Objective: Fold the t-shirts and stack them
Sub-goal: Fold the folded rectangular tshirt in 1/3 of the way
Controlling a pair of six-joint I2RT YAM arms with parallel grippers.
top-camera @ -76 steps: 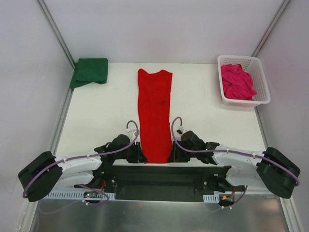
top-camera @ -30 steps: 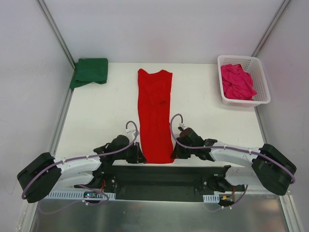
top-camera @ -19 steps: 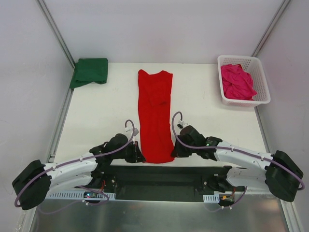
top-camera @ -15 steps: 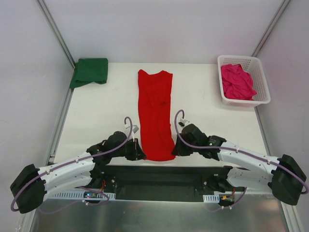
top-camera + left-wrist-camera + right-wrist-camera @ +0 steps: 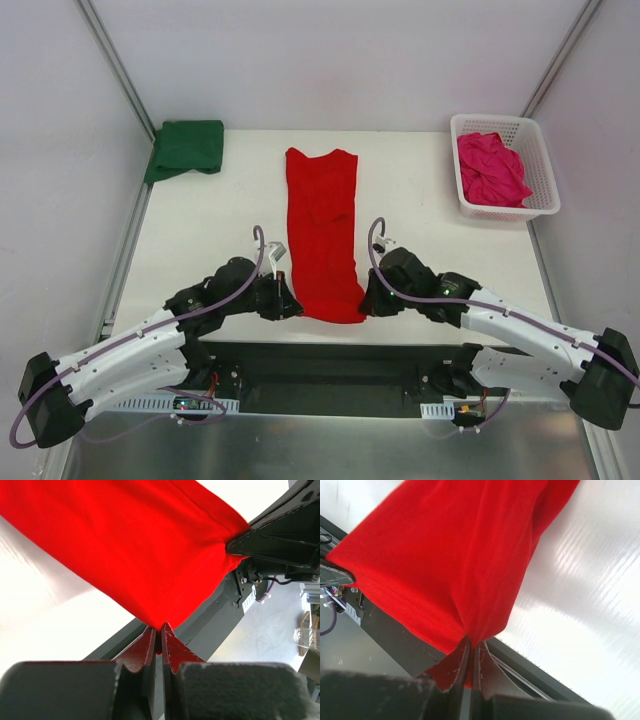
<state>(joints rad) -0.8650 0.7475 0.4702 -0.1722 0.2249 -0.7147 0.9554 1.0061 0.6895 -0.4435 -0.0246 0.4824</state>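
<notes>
You've got 3 t-shirts, 2 grippers and 1 basket in view. Start far left of the red t-shirt: the dark green t-shirt lies folded there, level w/ the red one's far end and well apart from it. Next, the left gripper sits at the red t-shirt's near-left corner, jaws clamped tight on the cloth; the left wrist view shows red fabric pinched between the two fingers. The red t-shirt itself is 1 long narrow strip down the middle of the table, lengthwise away from the arms, w/ its near hem pulled between the 2 grippers. The right gripper is at the near-right corner, also clenched on the hem; the right wrist view shows cloth bunching into the closed fingers. Far right of the red t-shirt, level w/ its far end, 1 white lattice basket holds the pink t-shirt, crumpled, not folded.
</notes>
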